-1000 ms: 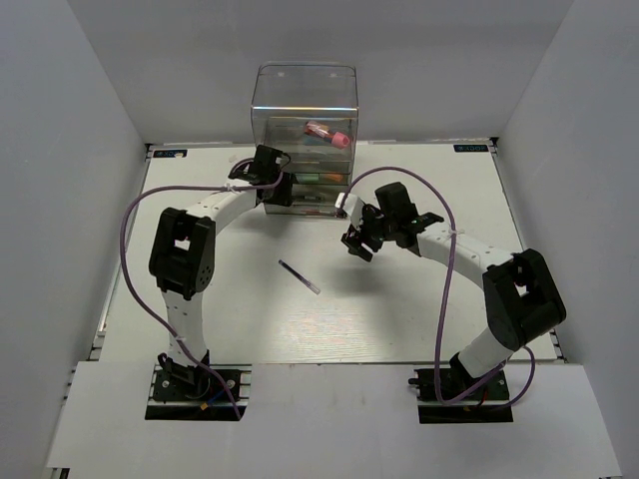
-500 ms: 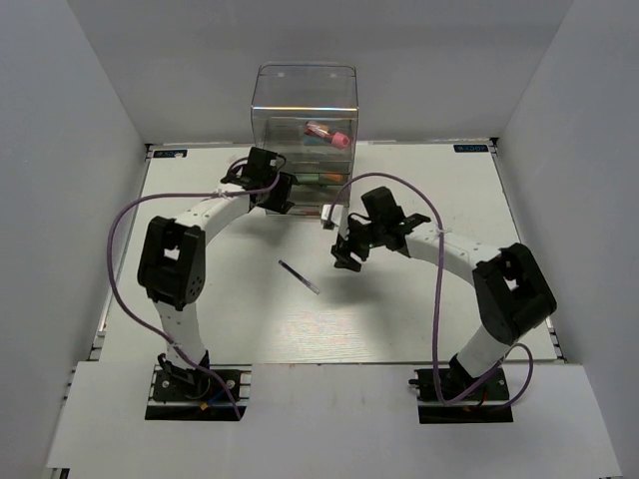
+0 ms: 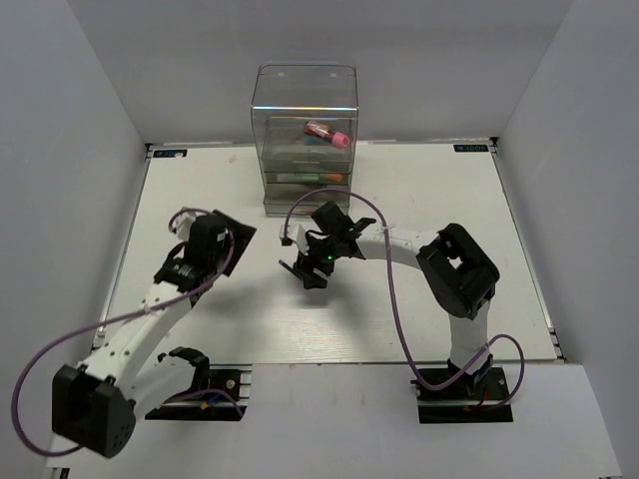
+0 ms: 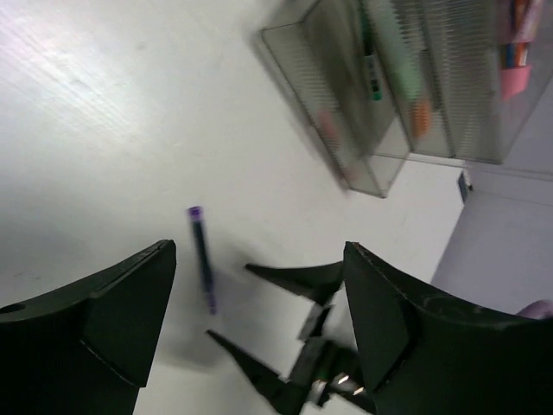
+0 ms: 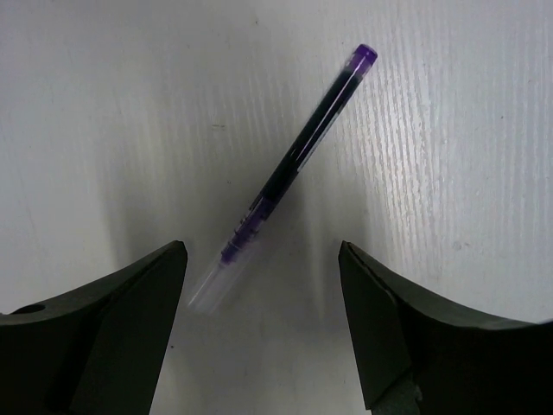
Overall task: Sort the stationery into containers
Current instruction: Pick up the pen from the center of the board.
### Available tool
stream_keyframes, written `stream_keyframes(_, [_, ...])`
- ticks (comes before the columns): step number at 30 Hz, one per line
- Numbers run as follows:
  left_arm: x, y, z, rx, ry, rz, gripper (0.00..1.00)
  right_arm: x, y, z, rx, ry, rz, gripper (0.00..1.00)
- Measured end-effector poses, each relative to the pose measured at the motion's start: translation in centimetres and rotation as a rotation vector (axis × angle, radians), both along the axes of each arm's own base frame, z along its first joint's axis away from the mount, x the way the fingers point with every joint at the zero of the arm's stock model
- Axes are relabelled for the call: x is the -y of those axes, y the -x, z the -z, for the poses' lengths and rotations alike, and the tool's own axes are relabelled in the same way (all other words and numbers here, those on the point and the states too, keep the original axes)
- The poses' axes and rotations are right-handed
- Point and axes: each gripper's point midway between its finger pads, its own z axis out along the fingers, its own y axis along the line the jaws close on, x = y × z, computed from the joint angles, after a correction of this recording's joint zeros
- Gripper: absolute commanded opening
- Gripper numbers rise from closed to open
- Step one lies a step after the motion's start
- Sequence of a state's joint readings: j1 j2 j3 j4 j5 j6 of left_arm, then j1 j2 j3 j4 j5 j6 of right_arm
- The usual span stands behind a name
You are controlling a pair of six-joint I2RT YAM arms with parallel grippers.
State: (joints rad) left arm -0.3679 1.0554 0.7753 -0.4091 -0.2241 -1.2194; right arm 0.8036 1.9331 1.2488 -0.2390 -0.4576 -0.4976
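Jaws spread wide and empty, the right gripper (image 5: 261, 251) hovers low over a dark, purple-capped pen (image 5: 285, 177) lying flat on the white table (image 3: 519, 230) just in front of the clear drawer cabinet (image 3: 305, 100). The left gripper (image 4: 259, 249), likewise wide open with nothing in it, hangs to the front left of the cabinet. Inside the cabinet's drawers lie a red pink-capped tube (image 3: 327, 133), a green pen (image 4: 370, 60) and a blurred orange marker (image 4: 421, 117).

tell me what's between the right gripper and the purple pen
Nothing. In the right wrist view the right gripper hangs open over the pen, and only bare white table shows around it.
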Motion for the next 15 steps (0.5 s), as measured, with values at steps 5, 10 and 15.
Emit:
stream_keyframes(5, [-2.4,4.2,2.6,-0.026,-0.033,-0.035,0.89,-1.4,0.3,0.1,0.003,0.016,0.02,0.77])
stream_keyframes(10, [-3.6,5.6,2.3,-0.02,-0.044,-0.072,0.89,-2.1,0.4,1.1,0.028,0.065,0.059,0.64])
stream_keyframes(15, [-4.4,6.4,2.3,-0.03,-0.061,-0.093,0.89,-2.3,-0.9,1.3,0.093,0.095,0.119,0.49])
